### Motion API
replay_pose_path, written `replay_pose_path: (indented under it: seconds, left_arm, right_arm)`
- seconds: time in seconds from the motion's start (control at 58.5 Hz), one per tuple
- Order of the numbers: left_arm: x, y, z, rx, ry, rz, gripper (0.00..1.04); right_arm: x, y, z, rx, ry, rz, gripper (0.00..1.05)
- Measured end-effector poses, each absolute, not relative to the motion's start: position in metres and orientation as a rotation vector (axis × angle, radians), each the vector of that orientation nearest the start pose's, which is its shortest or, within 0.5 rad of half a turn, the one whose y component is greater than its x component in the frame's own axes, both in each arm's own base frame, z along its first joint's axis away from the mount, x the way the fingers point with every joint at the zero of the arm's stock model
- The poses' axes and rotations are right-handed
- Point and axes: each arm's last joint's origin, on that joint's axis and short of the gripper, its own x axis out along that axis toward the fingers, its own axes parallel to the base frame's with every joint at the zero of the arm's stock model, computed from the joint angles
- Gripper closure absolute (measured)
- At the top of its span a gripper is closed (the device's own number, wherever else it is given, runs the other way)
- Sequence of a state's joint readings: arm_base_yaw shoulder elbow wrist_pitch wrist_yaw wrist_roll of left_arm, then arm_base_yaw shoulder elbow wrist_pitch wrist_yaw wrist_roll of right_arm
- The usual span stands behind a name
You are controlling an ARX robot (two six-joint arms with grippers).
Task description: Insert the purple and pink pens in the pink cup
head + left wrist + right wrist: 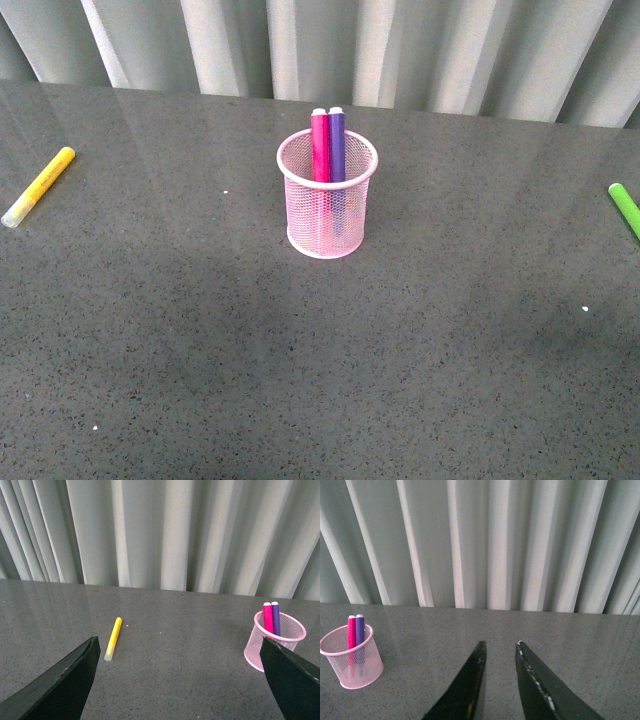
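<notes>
Pink pen (320,146) and purple pen (337,145) stand upright, side by side, in our pink cup (327,217) — left gripper (177,680) wide open and empty, right gripper (499,652) slightly parted and empty, both well apart from the cup.

Neither arm shows in front view. Left gripper (180,680): fingers (60,685) spread wide, far apart at the edges of the left wrist view, nothing between, held above the surface. Right gripper (499,650): fingers (470,680) close together w/ a narrow gap at the tips, nothing held, also off the surface.
</notes>
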State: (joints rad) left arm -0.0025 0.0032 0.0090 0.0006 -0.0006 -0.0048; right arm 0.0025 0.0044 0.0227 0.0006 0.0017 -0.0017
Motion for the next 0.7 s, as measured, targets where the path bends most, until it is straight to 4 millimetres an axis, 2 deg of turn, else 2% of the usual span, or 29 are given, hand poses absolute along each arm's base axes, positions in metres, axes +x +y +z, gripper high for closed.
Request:
replay_pose_path:
  seconds: [0.086, 0.359, 0.445, 0.701]
  left_arm:
    - [0.0974, -0.0002, 0.1664, -0.005, -0.006, -0.002, 0.07]
    - [0.0974, -0.0002, 0.1664, -0.005, -0.006, -0.002, 0.07]
    - [0.0974, -0.0002, 0.1664, -0.005, -0.006, -0.002, 0.07]
    - [0.0974, -0.0002, 0.1664, -0.005, -0.006, -0.002, 0.07]
  right_arm:
    - [0.0965, 0.0002, 0.1710, -0.002, -0.019, 0.001, 0.66]
    - [0.0965, 0.0002, 0.1710, -0.002, -0.019, 0.001, 0.22]
    - [0.0965, 0.0002, 0.1710, -0.001, -0.019, 0.001, 0.06]
    - [0.0965, 0.0002, 0.1710, 0.000, -0.019, 0.001, 0.07]
